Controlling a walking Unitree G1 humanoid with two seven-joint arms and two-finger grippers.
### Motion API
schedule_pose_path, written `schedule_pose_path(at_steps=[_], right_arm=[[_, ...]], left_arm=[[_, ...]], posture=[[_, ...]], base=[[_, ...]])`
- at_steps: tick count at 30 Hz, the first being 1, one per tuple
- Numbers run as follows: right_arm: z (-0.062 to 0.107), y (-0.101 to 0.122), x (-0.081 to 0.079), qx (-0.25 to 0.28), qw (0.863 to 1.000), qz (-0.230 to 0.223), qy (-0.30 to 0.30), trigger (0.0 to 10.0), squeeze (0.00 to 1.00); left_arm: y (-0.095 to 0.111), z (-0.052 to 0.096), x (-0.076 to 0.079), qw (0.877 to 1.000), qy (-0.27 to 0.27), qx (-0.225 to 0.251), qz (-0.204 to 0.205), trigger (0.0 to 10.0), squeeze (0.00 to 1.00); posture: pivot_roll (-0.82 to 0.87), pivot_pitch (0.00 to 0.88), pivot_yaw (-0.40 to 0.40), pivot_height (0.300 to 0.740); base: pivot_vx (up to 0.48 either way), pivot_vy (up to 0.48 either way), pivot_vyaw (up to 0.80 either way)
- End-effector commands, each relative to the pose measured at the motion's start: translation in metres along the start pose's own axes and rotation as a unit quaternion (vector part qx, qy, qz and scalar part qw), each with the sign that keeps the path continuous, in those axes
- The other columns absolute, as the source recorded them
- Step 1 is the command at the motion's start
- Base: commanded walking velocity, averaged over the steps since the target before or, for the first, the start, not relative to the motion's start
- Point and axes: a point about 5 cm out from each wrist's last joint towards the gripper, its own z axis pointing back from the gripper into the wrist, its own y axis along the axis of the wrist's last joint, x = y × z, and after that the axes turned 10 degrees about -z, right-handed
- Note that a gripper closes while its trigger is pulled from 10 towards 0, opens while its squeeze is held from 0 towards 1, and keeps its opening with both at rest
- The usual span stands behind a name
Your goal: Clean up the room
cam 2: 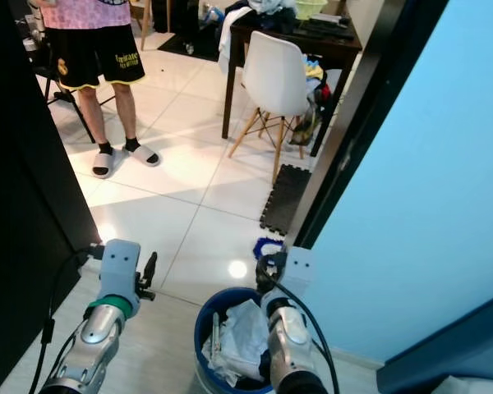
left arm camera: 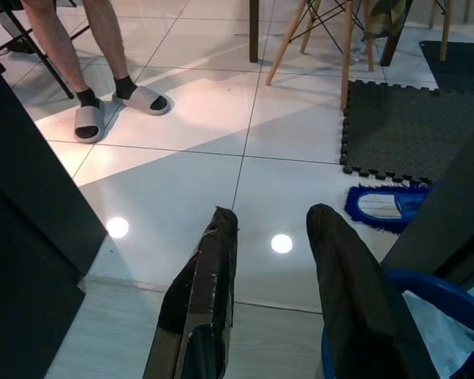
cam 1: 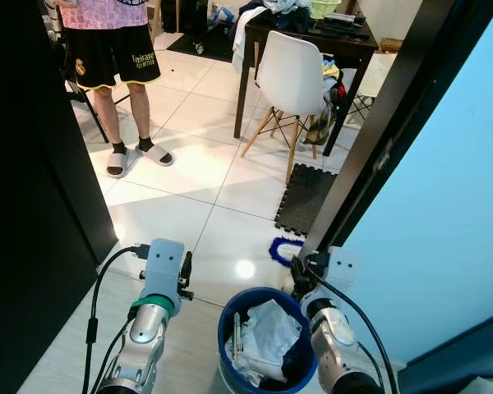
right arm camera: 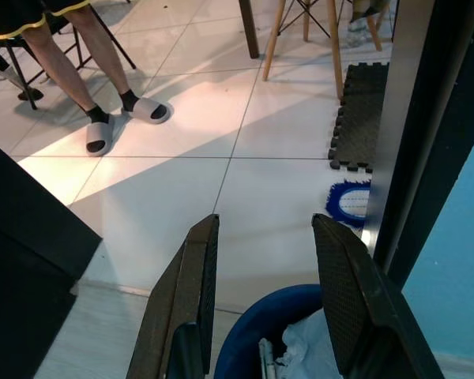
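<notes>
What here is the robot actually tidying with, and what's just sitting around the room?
Part of the job:
- blue bucket holding crumpled white cloth, between the arms
- left gripper, open
- right gripper, open, above the bucket

Just about:
- blue mop pad on the tiles
- dark foam mat
- white chair
- cluttered dark table
- person standing in slippers

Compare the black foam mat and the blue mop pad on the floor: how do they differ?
The black foam mat is larger, dark all over, with interlocking toothed edges; the blue mop pad is smaller, with a pale centre and a fringed blue border. The mat lies nearer the white chair; the pad lies nearer the blue bin. Both lie flat on the tiles.
</notes>
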Motion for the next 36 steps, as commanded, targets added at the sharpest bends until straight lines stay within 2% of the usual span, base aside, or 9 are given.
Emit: schedule_pose_path(at_steps=[1,9,36], right_arm=[[0.0031,-0.0029,0.0039,-0.003,1.000,-0.005,-0.006,10.0,0.00],[0.0046,-0.0034,0.0048,-0.004,1.000,-0.006,-0.003,10.0,0.00],[0.0054,-0.0027,0.0081,-0.003,1.000,-0.007,-0.012,10.0,0.00]], left_arm=[[-0.0067,0.0033,0.0017,1.000,-0.001,-0.012,0.008,10.0,0.00],[-0.0064,0.0041,0.0019,1.000,0.002,-0.009,0.010,10.0,0.00],[-0.0039,0.0007,0.0026,1.000,-0.005,-0.007,0.011,10.0,0.00]], posture=[[0.01,0.000,-0.001,0.740],[0.01,0.000,-0.004,0.740],[-0.01,0.000,0.010,0.740]], base=[[0.000,0.000,0.00],[0.000,0.000,0.00],[-0.293,0.000,0.00]])
